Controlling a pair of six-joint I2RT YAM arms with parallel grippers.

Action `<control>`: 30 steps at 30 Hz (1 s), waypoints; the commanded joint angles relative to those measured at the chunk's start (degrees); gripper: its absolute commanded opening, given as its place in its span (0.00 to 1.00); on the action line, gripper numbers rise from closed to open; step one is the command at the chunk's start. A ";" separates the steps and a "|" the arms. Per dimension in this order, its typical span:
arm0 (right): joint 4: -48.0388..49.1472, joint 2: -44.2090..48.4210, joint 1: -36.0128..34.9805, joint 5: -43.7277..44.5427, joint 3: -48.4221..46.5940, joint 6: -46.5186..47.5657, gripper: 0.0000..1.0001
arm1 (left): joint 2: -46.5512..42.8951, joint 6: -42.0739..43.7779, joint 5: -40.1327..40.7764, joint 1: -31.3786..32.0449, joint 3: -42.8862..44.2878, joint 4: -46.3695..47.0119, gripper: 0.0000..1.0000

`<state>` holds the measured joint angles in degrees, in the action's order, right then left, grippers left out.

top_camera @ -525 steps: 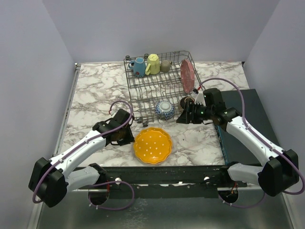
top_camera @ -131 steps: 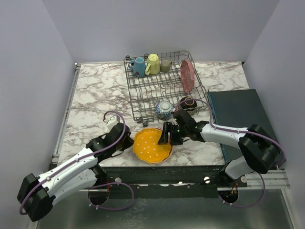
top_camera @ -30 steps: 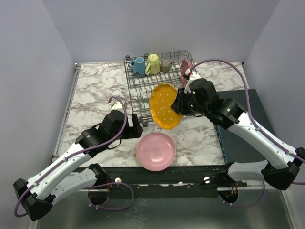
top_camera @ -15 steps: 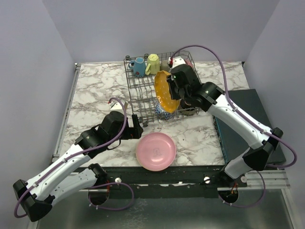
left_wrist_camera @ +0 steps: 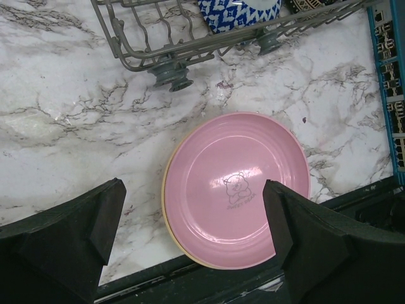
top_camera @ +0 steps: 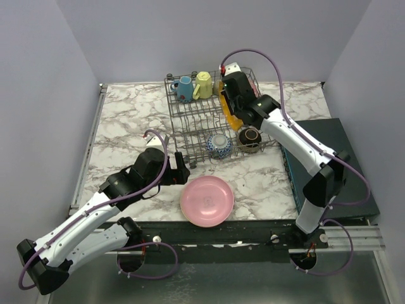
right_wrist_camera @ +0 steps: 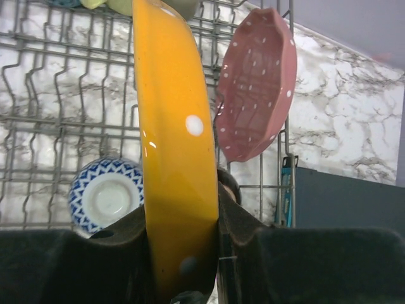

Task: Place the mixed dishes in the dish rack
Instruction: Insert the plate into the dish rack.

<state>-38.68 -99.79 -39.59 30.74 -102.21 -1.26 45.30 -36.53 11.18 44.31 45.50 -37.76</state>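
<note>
orange-yellow plate (right_wrist_camera: 171, 126) is squeezed by the right end effector (right_wrist_camera: 181, 244) over the dish rack (top_camera: 190, 117); left end effector (left_wrist_camera: 193, 189) spread wide.

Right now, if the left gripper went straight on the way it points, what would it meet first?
Probably the pink plate, lying flat on the table between the left gripper's open fingers; nothing shows in between, though depth is unclear.

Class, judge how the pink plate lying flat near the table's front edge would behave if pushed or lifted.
The pink plate looks rigid and glossy, so it would probably slide, not bend, on the smooth marble table. Its rim sits low, likely awkward to pinch. So near the edge, a shove might send it off.
</note>
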 commanded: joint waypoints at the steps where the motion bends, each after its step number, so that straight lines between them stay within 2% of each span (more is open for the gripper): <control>1: 8.66 -2.57 3.91 2.61 -5.10 3.23 0.00 | -1.29 0.68 0.49 -0.36 -0.85 0.84 0.99; 11: 14.02 -8.11 8.85 -2.39 -6.56 2.07 0.00 | -1.63 0.50 0.87 -0.89 -0.89 0.76 0.99; 30: 17.49 -16.68 10.70 -3.87 -10.47 1.53 0.00 | -2.55 0.15 1.83 -1.24 -1.20 0.59 0.99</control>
<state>-29.12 -116.60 -29.45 26.70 -108.71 0.51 43.38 -36.58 11.62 43.51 45.17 -37.47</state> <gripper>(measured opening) 0.287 0.987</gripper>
